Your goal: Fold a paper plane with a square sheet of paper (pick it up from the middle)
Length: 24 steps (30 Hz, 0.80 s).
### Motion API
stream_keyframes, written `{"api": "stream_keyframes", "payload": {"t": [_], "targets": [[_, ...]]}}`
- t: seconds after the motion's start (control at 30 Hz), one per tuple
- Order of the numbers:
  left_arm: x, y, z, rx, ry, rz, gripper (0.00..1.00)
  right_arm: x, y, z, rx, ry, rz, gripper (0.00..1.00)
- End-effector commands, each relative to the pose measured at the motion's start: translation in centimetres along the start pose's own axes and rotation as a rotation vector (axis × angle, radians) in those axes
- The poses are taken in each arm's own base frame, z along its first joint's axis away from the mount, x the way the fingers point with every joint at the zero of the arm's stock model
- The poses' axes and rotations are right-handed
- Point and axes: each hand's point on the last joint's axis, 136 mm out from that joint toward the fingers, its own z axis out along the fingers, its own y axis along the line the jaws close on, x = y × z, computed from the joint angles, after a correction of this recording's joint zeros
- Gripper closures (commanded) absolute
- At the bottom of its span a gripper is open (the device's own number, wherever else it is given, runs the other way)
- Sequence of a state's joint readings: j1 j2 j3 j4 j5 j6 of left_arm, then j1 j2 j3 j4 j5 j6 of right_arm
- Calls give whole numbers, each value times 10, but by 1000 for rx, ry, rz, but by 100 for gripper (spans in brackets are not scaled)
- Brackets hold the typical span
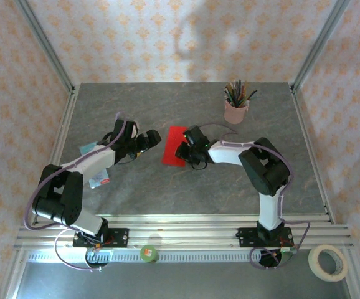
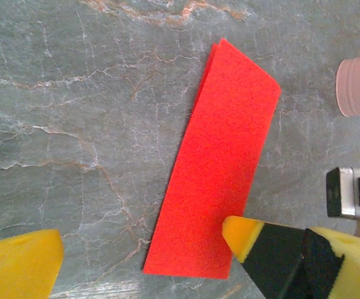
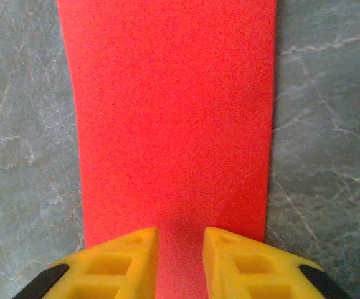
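We judge the nearest risk to be at the near end of the folded red paper (image 3: 174, 112). The right gripper (image 3: 181, 240) sits on it, jaws narrowly apart with no paper visibly drawn up between them, and a drag could skew the layers. The left gripper (image 2: 139, 240) gapes wide and holds nothing. Its fingers are clear of the paper. The paper lies flat on the table (image 1: 136, 106) between both grippers.

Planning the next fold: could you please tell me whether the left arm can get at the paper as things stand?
Probably yes: the open left gripper hangs above the table just left of the paper, nothing between them.
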<state>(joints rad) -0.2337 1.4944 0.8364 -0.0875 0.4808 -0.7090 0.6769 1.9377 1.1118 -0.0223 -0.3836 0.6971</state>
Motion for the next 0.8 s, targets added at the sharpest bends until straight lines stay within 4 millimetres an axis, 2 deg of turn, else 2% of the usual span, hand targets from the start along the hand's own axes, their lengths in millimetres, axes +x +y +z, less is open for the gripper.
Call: {"api": "stream_keyframes", "payload": {"t": [0.0, 0.13, 0.17, 0.23, 0.3, 0.4, 0.47, 0.5, 0.6, 0.77], "targets": [[0, -3, 0, 25, 7, 30, 1, 37, -42, 9, 126, 163, -126, 74], [9, 0, 2, 29, 37, 22, 1, 61, -69, 1, 191, 269, -287, 74], [11, 1, 2, 31, 43, 18, 1, 64, -71, -2, 193, 286, -308, 74], [17, 3, 3, 41, 54, 7, 1, 65, -61, -10, 147, 298, -348, 74], [23, 5, 4, 39, 65, -14, 1, 55, -38, -17, 74, 256, -354, 73], [35, 5, 7, 46, 98, -43, 1, 26, 8, -31, -60, 118, -277, 70], [46, 2, 11, 49, 126, -39, 1, 5, 23, -40, -108, 16, -176, 68], [51, 0, 12, 47, 134, -28, 1, -4, 25, -43, -114, -33, -121, 67], [65, -4, 17, 29, 156, -12, 2, -19, 8, -38, -59, -96, 52, 68], [79, -8, 25, 43, 186, -41, 10, -21, 11, -23, -83, -63, 77, 71]]}}
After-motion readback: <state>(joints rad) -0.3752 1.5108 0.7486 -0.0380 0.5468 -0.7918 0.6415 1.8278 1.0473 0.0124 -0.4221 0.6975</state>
